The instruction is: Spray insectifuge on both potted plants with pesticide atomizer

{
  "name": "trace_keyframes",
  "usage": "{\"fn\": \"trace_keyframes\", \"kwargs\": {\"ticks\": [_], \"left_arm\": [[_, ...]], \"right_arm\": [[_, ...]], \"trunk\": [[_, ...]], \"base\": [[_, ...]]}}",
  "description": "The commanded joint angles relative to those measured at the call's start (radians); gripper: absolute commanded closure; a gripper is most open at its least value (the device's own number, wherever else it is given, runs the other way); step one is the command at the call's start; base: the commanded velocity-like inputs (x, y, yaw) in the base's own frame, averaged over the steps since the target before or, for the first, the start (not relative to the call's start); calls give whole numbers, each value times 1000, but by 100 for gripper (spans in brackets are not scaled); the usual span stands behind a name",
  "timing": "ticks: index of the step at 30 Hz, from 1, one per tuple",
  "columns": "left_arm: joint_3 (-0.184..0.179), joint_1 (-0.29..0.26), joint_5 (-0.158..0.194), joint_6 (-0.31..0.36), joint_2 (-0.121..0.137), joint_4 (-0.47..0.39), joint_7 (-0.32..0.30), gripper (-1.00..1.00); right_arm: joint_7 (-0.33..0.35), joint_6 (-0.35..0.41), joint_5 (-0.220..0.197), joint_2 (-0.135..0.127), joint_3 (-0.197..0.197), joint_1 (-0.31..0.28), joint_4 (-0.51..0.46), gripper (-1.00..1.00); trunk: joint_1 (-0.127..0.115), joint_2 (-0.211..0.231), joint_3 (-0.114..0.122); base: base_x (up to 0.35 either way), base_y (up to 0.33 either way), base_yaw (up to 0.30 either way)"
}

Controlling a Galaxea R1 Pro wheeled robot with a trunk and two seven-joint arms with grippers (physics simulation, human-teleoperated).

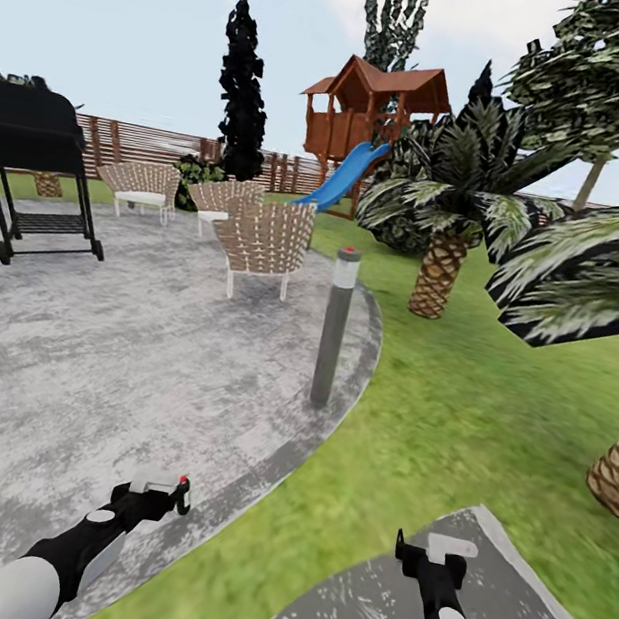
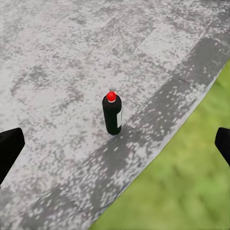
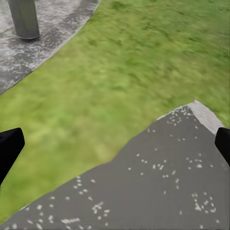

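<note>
The spray bottle (image 2: 112,114) stands upright on the patio (image 2: 57,62) near its curved edge beside the lawn (image 2: 191,191), below the wide-open left gripper (image 2: 115,146), untouched. The right gripper (image 3: 115,148) is also wide open.

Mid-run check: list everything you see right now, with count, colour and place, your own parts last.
atomizer bottle: 1, black with red cap, upright on patio near its edge
patio: 1, grey, left
lawn: green, right
stepping slab: 1, grey, under right arm
bollard light: 1, grey, patio edge
wicker chairs: 3, tan, far patio
grill: 1, black, far left
palms: 2 trunks, right
playhouse with blue slide: 1, brown, background
fence: brown, background
left gripper: open
right gripper: open
</note>
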Motion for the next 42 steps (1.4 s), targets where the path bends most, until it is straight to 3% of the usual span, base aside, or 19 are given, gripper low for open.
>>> {"fn": "trace_keyframes", "kwargs": {"ticks": [1,14,24,35,42], "left_arm": [[0,-1,1,-3,0,1,-1,-100],[1,-1,2,-5,2,0,-1,-100],[1,-1,2,-5,4,-5,-2,-100],[-4,0,1,-6,4,-8,-3,-100],[-3,1,1,-6,7,-6,-3,-100]], "right_arm": [[-3,-3,1,0,0,0,1,-100],[-3,-3,1,0,0,0,1,-100],[-3,-3,1,1,0,0,1,-100],[-3,-4,1,0,-1,0,1,-100],[-2,-3,0,1,-1,0,1,-100]], "trunk": [[0,0,-1],[0,0,-1],[0,0,-1],[0,0,-2],[27,-49,-33]], "base": [[148,-255,181],[191,-229,30],[313,-17,140],[21,0,15],[0,0,0]]}}
